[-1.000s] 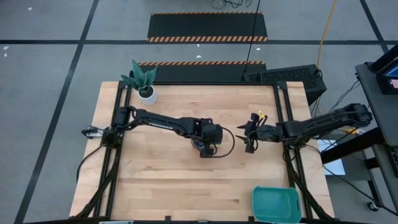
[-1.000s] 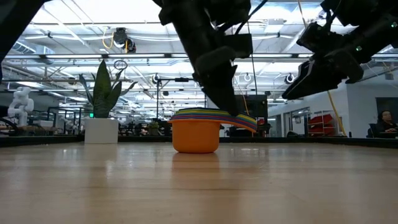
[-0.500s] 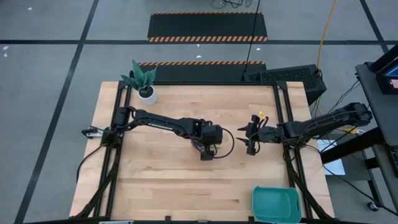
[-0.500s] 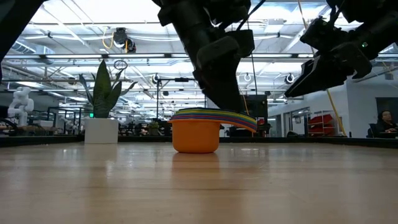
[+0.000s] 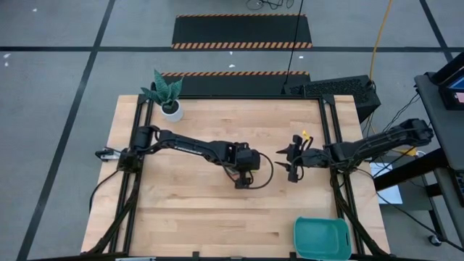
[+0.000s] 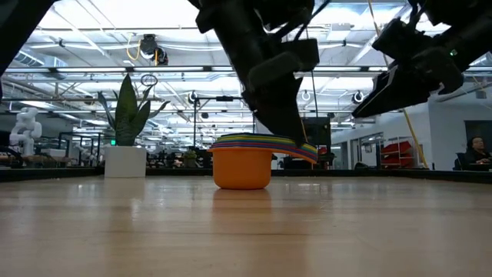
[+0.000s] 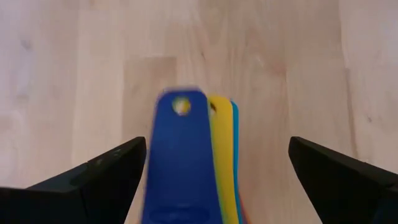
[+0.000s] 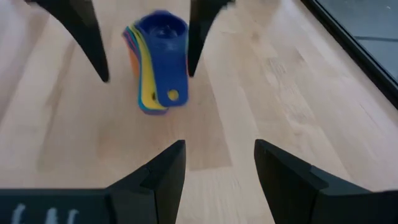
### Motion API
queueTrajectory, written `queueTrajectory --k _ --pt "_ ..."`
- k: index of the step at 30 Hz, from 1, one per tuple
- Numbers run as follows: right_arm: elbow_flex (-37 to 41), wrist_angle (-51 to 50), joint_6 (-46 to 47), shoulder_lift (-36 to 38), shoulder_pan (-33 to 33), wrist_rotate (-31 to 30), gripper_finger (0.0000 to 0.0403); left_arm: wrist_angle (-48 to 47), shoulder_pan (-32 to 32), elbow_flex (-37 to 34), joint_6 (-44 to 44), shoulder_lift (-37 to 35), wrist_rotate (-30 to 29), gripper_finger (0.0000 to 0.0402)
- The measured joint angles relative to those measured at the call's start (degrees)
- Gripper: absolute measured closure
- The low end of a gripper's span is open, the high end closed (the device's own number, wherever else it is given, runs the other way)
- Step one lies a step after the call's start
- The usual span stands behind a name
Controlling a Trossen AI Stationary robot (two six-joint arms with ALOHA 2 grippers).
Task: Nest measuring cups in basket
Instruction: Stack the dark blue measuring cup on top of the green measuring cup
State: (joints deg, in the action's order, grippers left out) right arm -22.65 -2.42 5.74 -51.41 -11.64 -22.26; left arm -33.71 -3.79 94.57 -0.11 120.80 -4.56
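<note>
So the measuring cups (image 6: 242, 160) were already nested into one stack, sitting on the worktop (image 5: 188, 217) roughly at its middle, orange one at the bottom and the dark blue on top, handles fanned out together; the basket (image 5: 322, 238) was way off at about 5 o'clock from the stack, near the worktop's corner, and nothing was in it yet. The left end effector (image 7: 214, 171) hung right over the stack with its fingers spread as wide as they go, one on each side of the handles, gripping nothing; the right end effector (image 8: 217, 162) hovered off at 3 o'clock from the cups, partly open and also empty. My guess on handling: thin hard plastic, super light, stiff but slick; the stack probably isn't locked together, so grabbing only the top handle might lift one cup and leave the rest behind. I'd pinch the whole bundle of handles close to the bowls, or clamp across the outer orange cup, and keep it level so nothing slides apart.
</note>
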Motion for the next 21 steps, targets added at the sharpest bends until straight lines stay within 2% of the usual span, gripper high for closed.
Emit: queueTrajectory --k 5,10,14,21 --pt "0.0 2.0 0.2 0.3 -1.9 0.0 0.0218 -0.2 0.5 -0.1 -0.5 1.9 3.0 0.0005" --pt "0.0 1.9 1.6 0.7 -4.1 0.0 0.0218 0.0 0.1 -0.1 -0.6 2.9 1.5 0.0019" --pt "0.0 1.6 1.8 0.9 -5.3 0.0 0.0218 0.7 0.0 0.0 -0.4 2.8 1.0 0.0073" --pt "0.0 1.6 2.6 0.9 -6.4 -0.1 0.0218 0.5 0.1 0.0 -0.4 2.8 0.7 0.0209"
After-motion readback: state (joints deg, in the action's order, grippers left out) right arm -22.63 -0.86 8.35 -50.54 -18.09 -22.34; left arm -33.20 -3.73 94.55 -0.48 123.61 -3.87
